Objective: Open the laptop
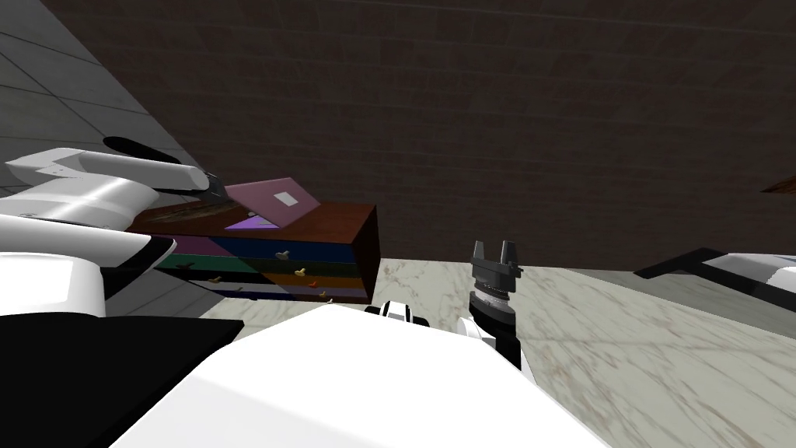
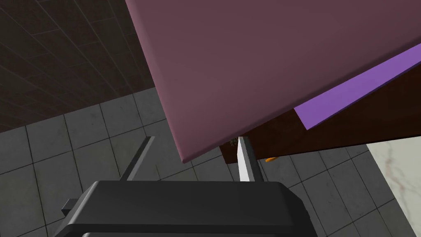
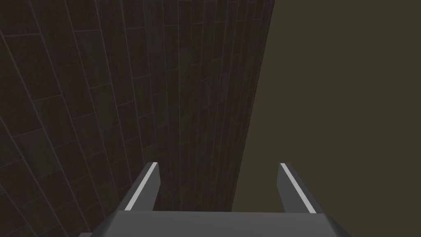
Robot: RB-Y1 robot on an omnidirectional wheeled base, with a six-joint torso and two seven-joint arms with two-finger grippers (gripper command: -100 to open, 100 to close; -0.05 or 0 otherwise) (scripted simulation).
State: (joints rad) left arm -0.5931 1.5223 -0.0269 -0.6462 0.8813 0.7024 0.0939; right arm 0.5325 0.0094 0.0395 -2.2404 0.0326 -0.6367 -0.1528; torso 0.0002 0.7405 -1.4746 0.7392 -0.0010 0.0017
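The laptop (image 1: 274, 204) sits part-open on the chest of drawers (image 1: 336, 224) to my left, its mauve lid tilted up off the purple base. I judge the opening half done, and the next move calls for pushing that lid up and back. My left jaws are spread and hold nothing, with the lid's corner between them and one finger (image 2: 246, 158) close under its edge. My right jaws are also spread and empty.
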